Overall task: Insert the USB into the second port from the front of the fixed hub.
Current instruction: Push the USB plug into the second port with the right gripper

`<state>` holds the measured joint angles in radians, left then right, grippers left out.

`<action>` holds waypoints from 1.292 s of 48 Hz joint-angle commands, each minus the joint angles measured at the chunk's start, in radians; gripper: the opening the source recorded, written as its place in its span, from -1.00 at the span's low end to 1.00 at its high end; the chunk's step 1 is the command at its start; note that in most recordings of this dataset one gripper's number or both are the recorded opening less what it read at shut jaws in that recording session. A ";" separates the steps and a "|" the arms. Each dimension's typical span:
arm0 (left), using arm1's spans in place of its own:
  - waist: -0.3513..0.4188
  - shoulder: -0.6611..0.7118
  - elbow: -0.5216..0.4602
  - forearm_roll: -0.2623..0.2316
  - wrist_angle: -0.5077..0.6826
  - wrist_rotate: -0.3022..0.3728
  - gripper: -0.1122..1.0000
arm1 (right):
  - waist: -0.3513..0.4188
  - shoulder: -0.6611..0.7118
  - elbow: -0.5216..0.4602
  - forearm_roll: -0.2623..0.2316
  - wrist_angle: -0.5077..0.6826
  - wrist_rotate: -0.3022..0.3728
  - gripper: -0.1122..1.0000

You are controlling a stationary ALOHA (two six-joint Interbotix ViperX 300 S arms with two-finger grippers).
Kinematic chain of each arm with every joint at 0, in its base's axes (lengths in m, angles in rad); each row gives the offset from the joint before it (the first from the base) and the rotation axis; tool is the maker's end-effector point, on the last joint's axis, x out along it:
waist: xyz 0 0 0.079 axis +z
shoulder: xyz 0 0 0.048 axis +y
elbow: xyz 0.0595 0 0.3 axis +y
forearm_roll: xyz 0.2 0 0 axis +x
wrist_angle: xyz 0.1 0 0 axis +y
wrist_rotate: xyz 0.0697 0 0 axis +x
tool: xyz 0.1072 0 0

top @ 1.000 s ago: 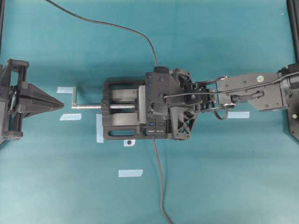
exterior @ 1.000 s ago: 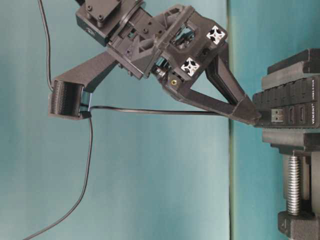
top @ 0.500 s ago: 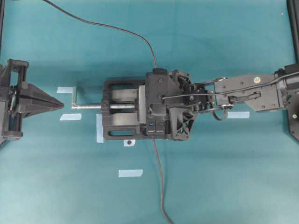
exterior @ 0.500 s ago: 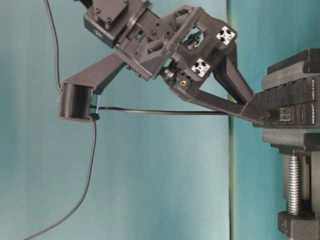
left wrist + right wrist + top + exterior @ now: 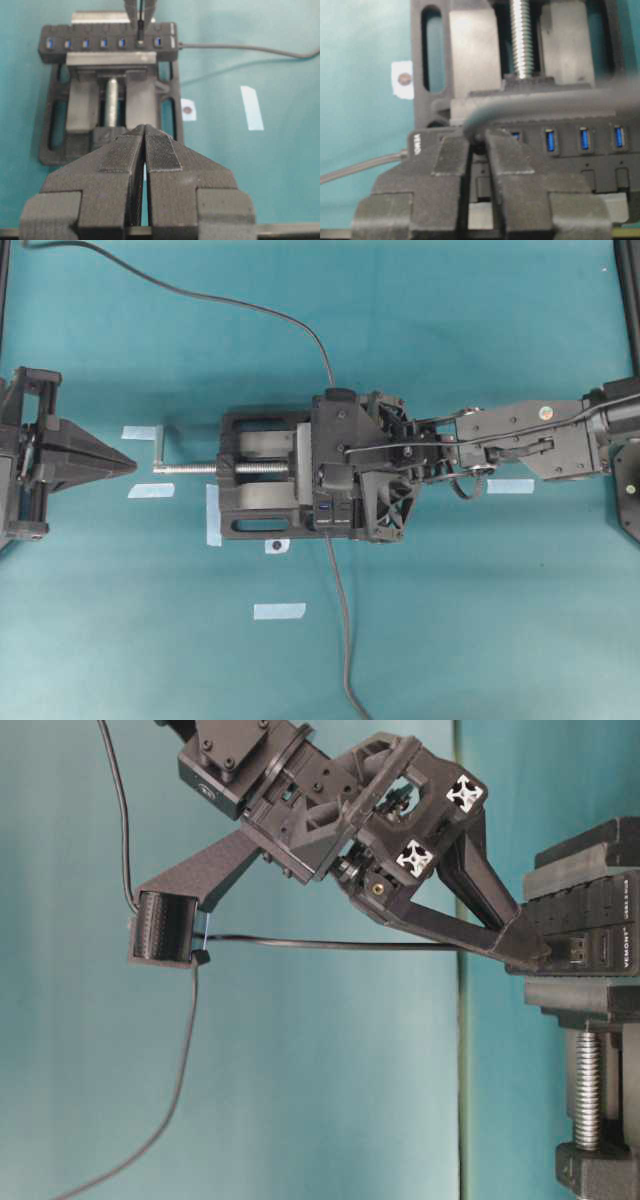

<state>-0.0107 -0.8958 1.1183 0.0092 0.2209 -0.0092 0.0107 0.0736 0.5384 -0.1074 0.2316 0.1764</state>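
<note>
The fixed hub (image 5: 330,515) is clamped upright in a black vise, its row of blue ports (image 5: 584,139) facing up. My right gripper (image 5: 335,477) is shut on the USB (image 5: 140,31), whose plug stands at, but not yet in, the second port from the end where the hub's own lead comes out. At table level the fingertips (image 5: 535,948) press against the hub (image 5: 590,915), with the plug's silver end still showing beyond them. The USB's thin cable (image 5: 330,944) trails back under the wrist. My left gripper (image 5: 130,462) hangs shut and empty at the far left, pointing at the vise.
The vise (image 5: 255,490) has a silver screw and handle (image 5: 190,468) sticking out towards my left gripper. The hub's lead (image 5: 342,630) runs to the front table edge. Bits of pale tape (image 5: 279,611) lie on the teal mat.
My right gripper has pushed towards the hub. The plug's silver end, still visible, has moved along with the fingers. The left arm has not moved.
</note>
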 commanded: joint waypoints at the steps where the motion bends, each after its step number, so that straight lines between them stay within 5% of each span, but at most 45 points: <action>1: 0.002 -0.002 -0.009 0.002 -0.009 -0.002 -0.80 | 0.005 -0.009 -0.011 0.002 -0.003 0.011 -0.66; 62: 0.000 -0.025 0.000 0.002 -0.009 -0.002 -0.80 | 0.020 0.051 0.009 0.032 0.032 0.012 -0.66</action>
<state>-0.0107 -0.9235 1.1290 0.0092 0.2194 -0.0092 0.0138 0.1074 0.5354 -0.0828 0.2470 0.1764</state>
